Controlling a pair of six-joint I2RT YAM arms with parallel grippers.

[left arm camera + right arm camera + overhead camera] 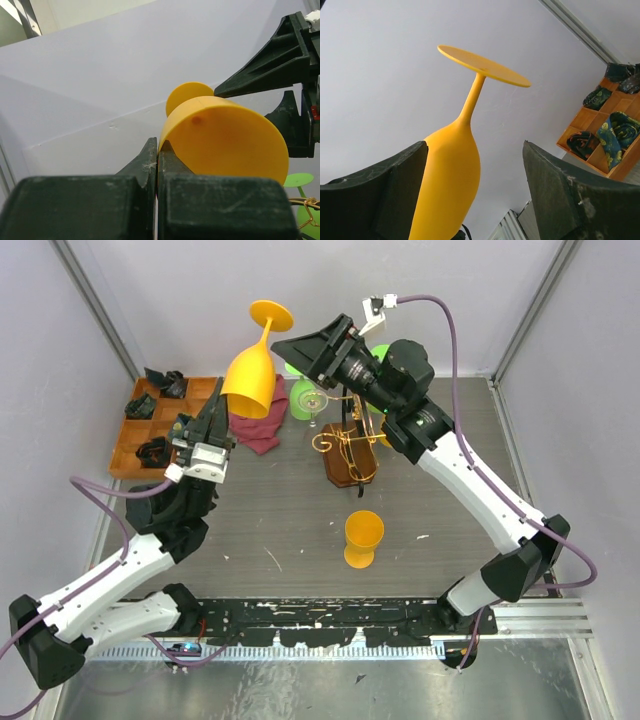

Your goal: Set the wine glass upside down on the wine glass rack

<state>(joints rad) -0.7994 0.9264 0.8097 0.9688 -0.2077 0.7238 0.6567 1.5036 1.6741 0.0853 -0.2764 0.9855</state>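
Orange-yellow wine glass [250, 378], inverted, foot uppermost

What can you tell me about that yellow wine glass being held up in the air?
The wine glass is opaque orange-yellow and looks like plastic, with a rounded bowl, a slim stem and a flat round foot. It hangs upside down and tilted, foot uppermost, above the far side of the table. The left hand pinches the bowl's rim, shut on it. The right hand stands open just beside the glass; whether it touches is unclear.
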